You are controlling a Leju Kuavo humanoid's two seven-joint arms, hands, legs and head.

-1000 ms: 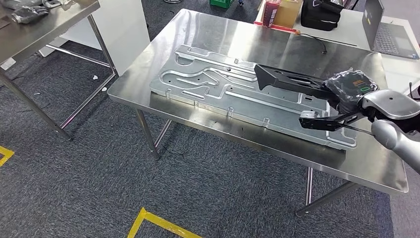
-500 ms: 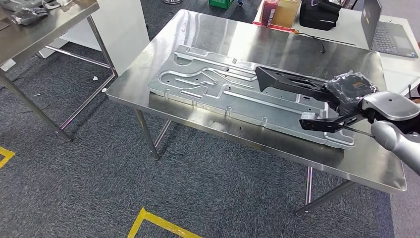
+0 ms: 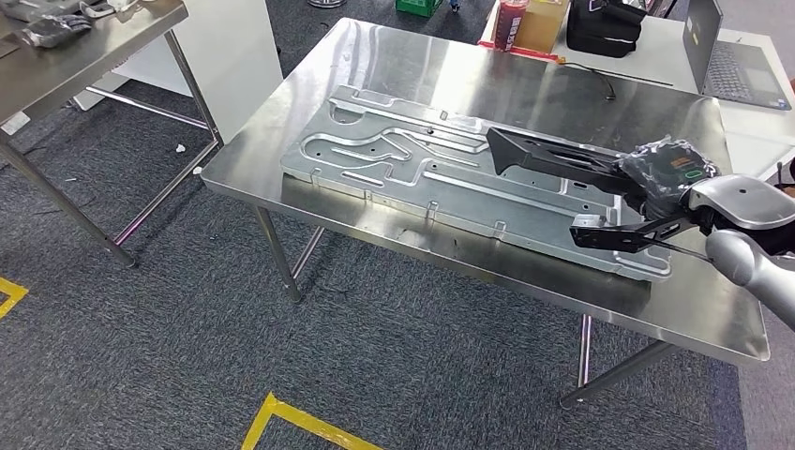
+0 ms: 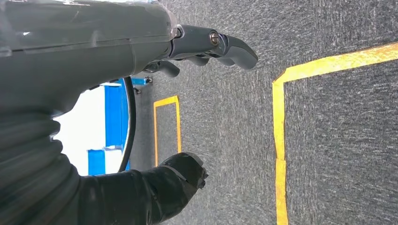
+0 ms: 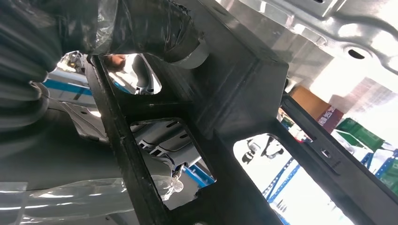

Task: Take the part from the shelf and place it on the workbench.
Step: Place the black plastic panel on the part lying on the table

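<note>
I am seeing the right hand [image 3: 667, 172] sitting at the right edge of the head view, wrapped in clear plastic and clamping the black part [image 3: 562, 159], a long open-frame bracket. The part is reaching from the hand toward the middle of the frame, lying over the right end of the stamped metal panel [image 3: 412, 164]; I cannot tell whether it is touching the panel or hanging just above it. A second black arm of the part [image 3: 619, 232] is running along the panel's near right corner, beside the silver forearm.

In the right wrist view, I am watching the thick thumb [image 5: 155, 28] pressing on the part's black frame [image 5: 225, 98], with the panel showing pale past it.

The panel is lying flat across the steel worktop [image 3: 525, 75], which is filling the centre of the head view.

The left hand [image 4: 202, 44] is hanging over grey carpet [image 4: 338, 122] marked with yellow tape lines [image 4: 278, 117]; its fingers are apart and holding nothing.
</note>
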